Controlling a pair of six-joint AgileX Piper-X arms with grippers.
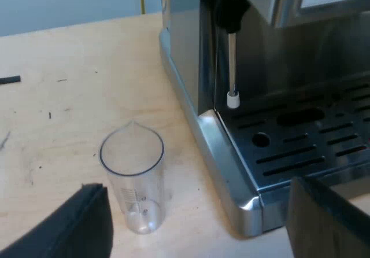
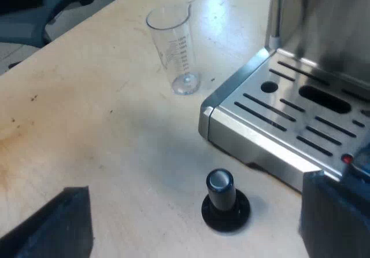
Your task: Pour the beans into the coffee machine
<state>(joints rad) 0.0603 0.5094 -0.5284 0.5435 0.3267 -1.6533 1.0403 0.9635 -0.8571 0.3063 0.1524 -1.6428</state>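
A clear measuring glass (image 1: 133, 180) stands upright and looks empty on the wooden table, close beside the espresso machine's (image 1: 191, 44) side wall. My left gripper (image 1: 199, 235) hovers open above the table, one finger (image 1: 81, 226) near the glass, the other over the drip tray's corner. In the right wrist view the same glass (image 2: 173, 50) stands beyond the drip tray's (image 2: 289, 116) corner. My right gripper (image 2: 196, 232) is open with nothing held, and a tamper with a black knob (image 2: 224, 203) stands on the table between its fingers.
The steam wand (image 1: 232, 67) with a white tip hangs over the slotted drip tray (image 1: 306, 142). A small red spot (image 2: 347, 159) shows at the tray's edge. Beyond the table's edge stands a blue chair (image 2: 34, 15). A black strip (image 1: 10, 80) lies on the wood.
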